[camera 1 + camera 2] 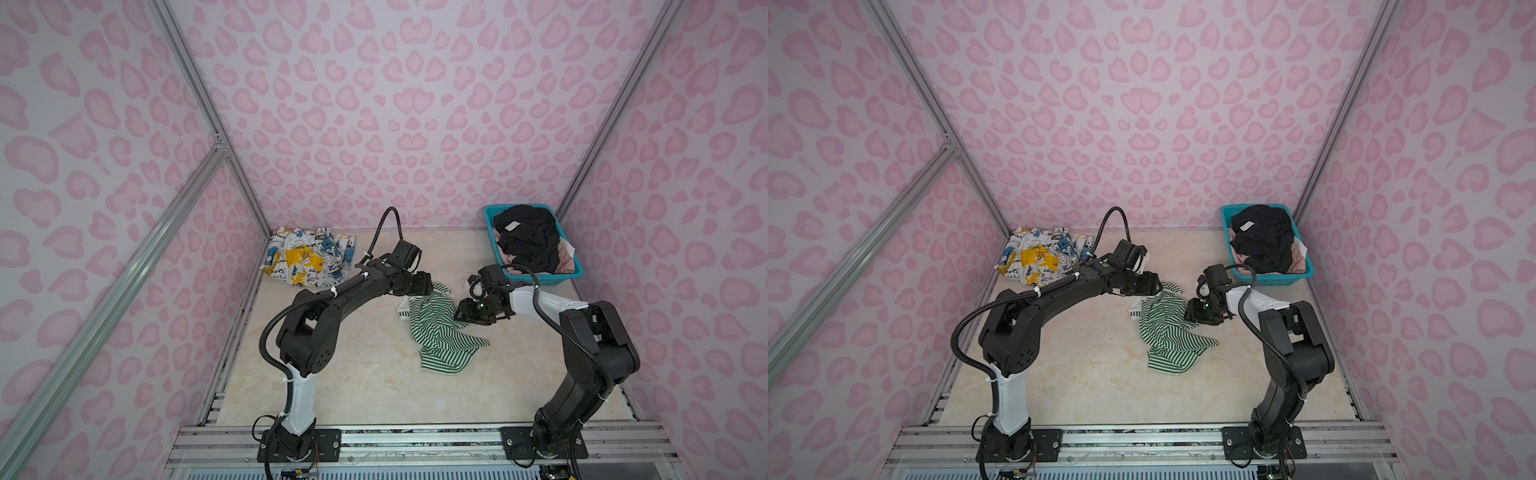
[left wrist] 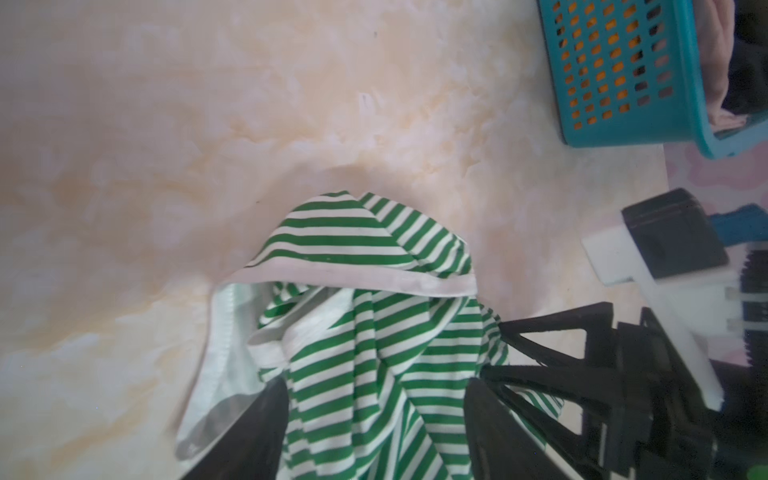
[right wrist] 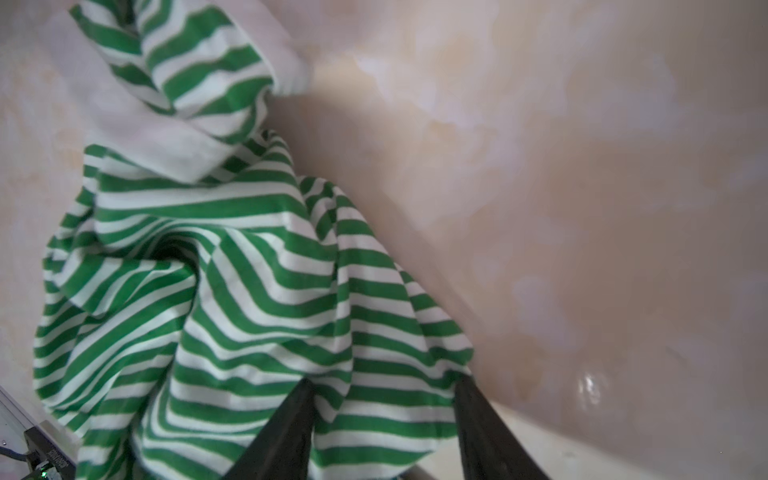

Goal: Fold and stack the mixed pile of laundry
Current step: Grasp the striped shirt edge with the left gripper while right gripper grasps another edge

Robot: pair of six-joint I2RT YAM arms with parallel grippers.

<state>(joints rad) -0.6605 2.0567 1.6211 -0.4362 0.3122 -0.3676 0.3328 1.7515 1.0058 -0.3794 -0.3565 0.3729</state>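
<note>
Marbled surface [image 1: 374, 374] | right pincer [image 3: 384, 378] closing on striped top [image 1: 440, 332] | left pincer [image 2: 376, 380] open above it | next: draw pincers apart, lay flat.

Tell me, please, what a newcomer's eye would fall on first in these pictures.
First the green-and-white striped top, bunched at mid-table with its cloth between the fingers of the right gripper, the left gripper open above it. Then the teal basket in the far right corner, heaped with a black garment, and the splashy printed garment lying at the far left.
</note>
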